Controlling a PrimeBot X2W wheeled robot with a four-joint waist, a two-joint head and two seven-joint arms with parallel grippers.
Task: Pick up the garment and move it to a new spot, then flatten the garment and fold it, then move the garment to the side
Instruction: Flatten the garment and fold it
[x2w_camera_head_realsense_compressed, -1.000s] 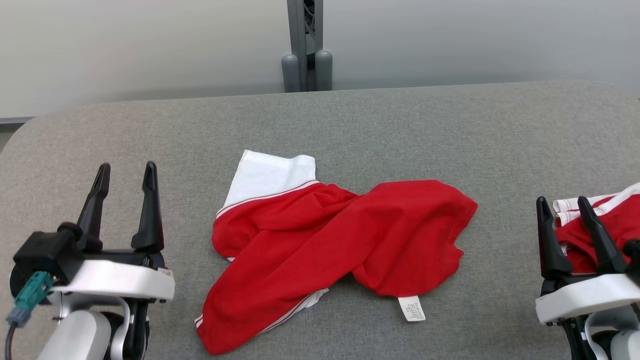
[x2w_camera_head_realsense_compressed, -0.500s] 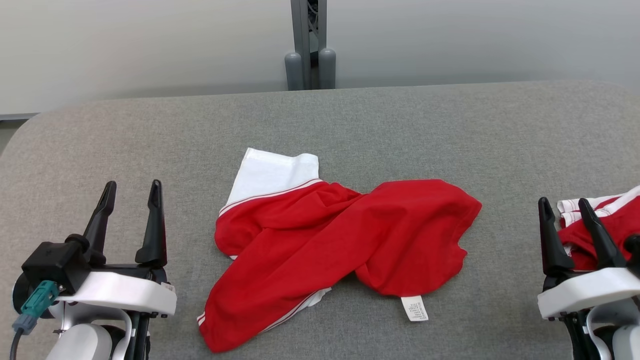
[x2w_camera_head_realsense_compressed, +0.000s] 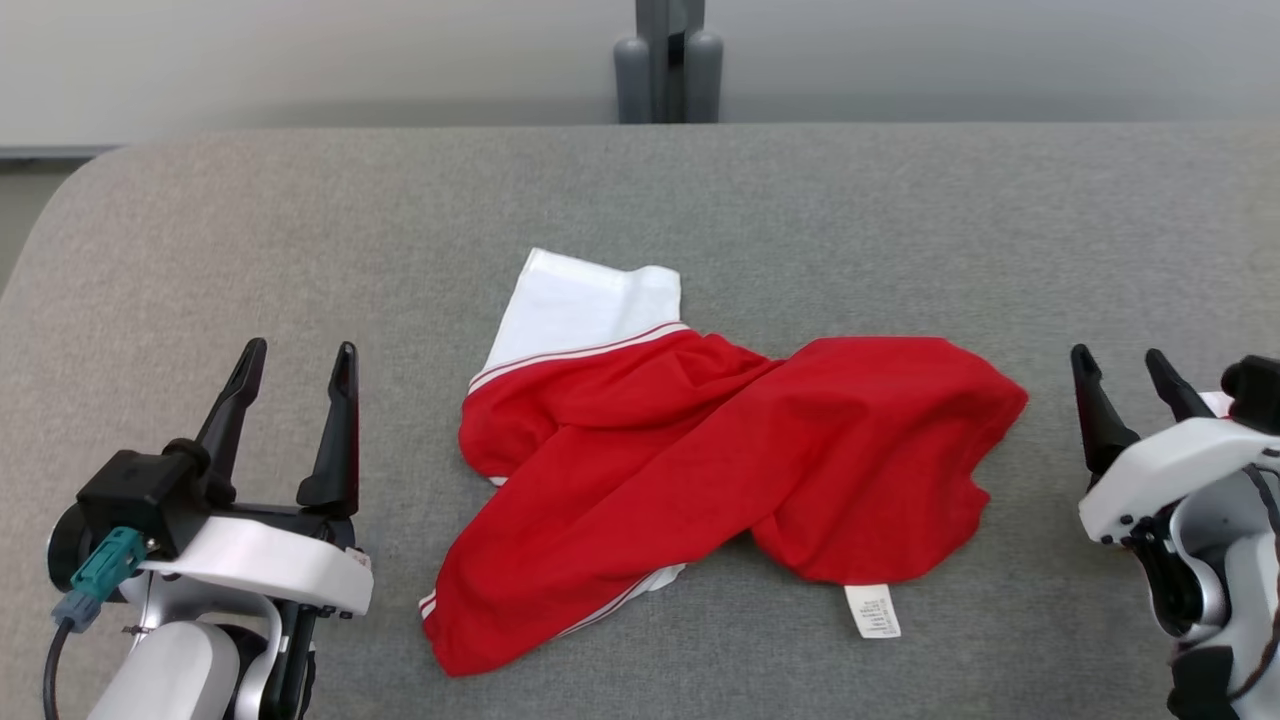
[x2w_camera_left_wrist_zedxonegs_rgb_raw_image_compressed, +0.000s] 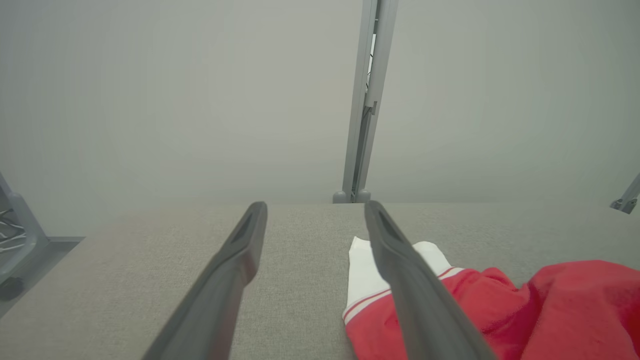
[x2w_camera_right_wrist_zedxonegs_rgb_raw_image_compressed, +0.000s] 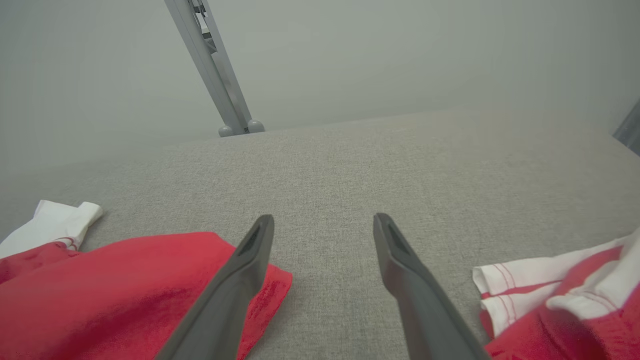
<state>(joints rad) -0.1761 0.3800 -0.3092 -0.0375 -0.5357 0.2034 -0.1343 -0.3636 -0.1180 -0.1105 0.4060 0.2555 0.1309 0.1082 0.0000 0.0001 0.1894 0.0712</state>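
Soft, even light is falling from above, laying faint shadows under the red garment (x2w_camera_head_realsense_compressed: 720, 450). In both wrist views the fingers (x2w_camera_left_wrist_zedxonegs_rgb_raw_image_compressed: 425, 310) are blurring toward the bottom edge, and the wall (x2w_camera_left_wrist_zedxonegs_rgb_raw_image_compressed: 150, 100) is looking hazy.

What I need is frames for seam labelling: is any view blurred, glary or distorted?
Head view: sharp, with soft, even light, no glare, and only a faint shadow under the garment. Left wrist view: hazy and low in contrast, with the near left fingers blurred. Right wrist view: the same haze, the right fingers soft, and the post slanting across the frame.
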